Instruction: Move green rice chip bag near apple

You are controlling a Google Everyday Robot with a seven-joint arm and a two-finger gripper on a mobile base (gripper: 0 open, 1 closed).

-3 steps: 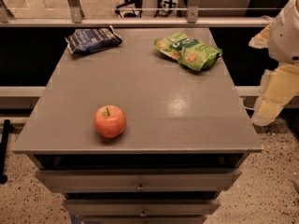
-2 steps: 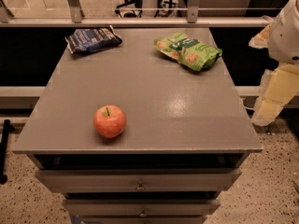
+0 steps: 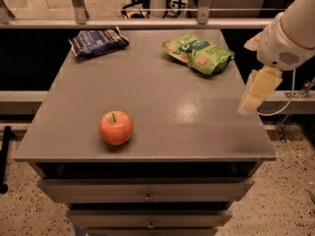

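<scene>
We count one green rice chip bag (image 3: pixel 199 54), one apple (image 3: pixel 116 127) and one dark blue snack bag (image 3: pixel 97 42) on the counter (image 3: pixel 162 97). Green bag lies far-right; apple near-left, well apart. Pincer (image 3: pixel 251 100) hangs off the counter's right edge, right of the bag and nearer us, not touching it. It's fully open.

1 green chip bag (image 3: pixel 198 54), 1 dark blue snack bag (image 3: pixel 97 41), 1 apple (image 3: pixel 116 127), 1 grey table (image 3: pixel 197 127), 1 gripper (image 3: pixel 251 102) hanging just beside the table's right edge
</scene>
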